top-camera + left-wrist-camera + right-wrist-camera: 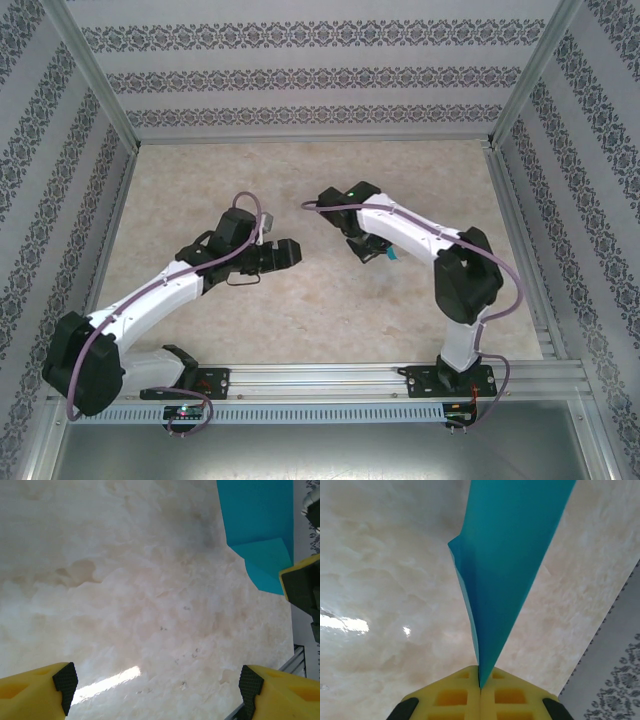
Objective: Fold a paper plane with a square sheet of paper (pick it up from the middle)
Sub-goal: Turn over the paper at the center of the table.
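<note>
Two arms reach over the pale marbled table [300, 170] in the top external view, wrists turned toward each other. The left gripper [292, 252] points across at the right gripper [380, 252], with a clear stretch of table between them. A small bit of the turquoise paper plane [391, 256] shows at the right gripper's tip, on the side away from the left hand. The fingers are too small here to judge.

From the left wrist, the left gripper [157, 682] has its two yellow fingers [35, 690] wide apart with nothing between them, only bare table beyond. The paper plane [255, 520] is well ahead of this hand and off to its right, a flat turquoise panel with a folded flap lying over its lower part. Just below that flap, one yellow finger [300, 582] of the right gripper comes in from the right edge. A metal rail [300, 660] runs under it.

From the right wrist, the right gripper [480, 697] has its yellow pads [452, 697] pressed together, clamped on the narrow end of the paper plane [505, 570]. The paper stands edge-on straight out from the fingers, widening away from them, its layers parting slightly on the left. The table lies beyond, and a patterned wall [620, 695] to the hand's right.
</note>
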Robot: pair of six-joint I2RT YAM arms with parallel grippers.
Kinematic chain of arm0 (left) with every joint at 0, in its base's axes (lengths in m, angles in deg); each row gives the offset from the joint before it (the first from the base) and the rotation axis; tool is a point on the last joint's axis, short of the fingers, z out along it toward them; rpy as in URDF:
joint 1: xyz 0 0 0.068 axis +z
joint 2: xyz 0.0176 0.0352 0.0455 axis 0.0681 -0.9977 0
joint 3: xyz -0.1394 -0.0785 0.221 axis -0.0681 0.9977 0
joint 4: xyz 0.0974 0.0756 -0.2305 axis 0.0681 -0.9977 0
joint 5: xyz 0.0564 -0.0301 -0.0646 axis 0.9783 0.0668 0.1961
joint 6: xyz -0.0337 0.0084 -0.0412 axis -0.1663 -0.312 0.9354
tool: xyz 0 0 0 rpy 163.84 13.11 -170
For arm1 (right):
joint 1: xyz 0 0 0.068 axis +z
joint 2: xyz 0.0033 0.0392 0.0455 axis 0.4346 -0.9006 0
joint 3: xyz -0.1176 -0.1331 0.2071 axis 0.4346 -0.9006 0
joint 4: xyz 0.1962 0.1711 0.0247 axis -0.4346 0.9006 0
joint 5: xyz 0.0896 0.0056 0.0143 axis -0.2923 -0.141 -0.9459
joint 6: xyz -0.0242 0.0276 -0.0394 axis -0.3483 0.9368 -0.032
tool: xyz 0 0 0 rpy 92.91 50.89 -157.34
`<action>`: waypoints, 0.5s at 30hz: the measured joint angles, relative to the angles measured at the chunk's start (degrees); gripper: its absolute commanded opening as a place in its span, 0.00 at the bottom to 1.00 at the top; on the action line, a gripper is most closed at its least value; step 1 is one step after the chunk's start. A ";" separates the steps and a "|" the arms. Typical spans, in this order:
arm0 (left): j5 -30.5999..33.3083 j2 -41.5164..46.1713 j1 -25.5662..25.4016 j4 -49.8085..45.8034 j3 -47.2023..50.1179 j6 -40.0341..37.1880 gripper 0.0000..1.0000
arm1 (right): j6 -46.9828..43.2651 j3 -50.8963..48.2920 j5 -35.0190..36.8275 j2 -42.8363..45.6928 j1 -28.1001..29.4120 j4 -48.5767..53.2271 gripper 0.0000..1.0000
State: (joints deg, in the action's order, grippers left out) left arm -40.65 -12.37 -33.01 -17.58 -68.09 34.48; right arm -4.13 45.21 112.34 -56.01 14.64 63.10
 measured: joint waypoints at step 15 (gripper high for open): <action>-0.15 7.10 1.38 -2.45 4.79 0.00 0.87 | 1.66 10.97 -2.03 -13.79 8.61 0.00 0.26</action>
State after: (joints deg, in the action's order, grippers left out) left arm -40.81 -5.27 -31.63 -20.03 -63.30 34.48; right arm -2.47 56.18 110.31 -69.80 23.26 63.10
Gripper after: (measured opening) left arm 0.867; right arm 0.221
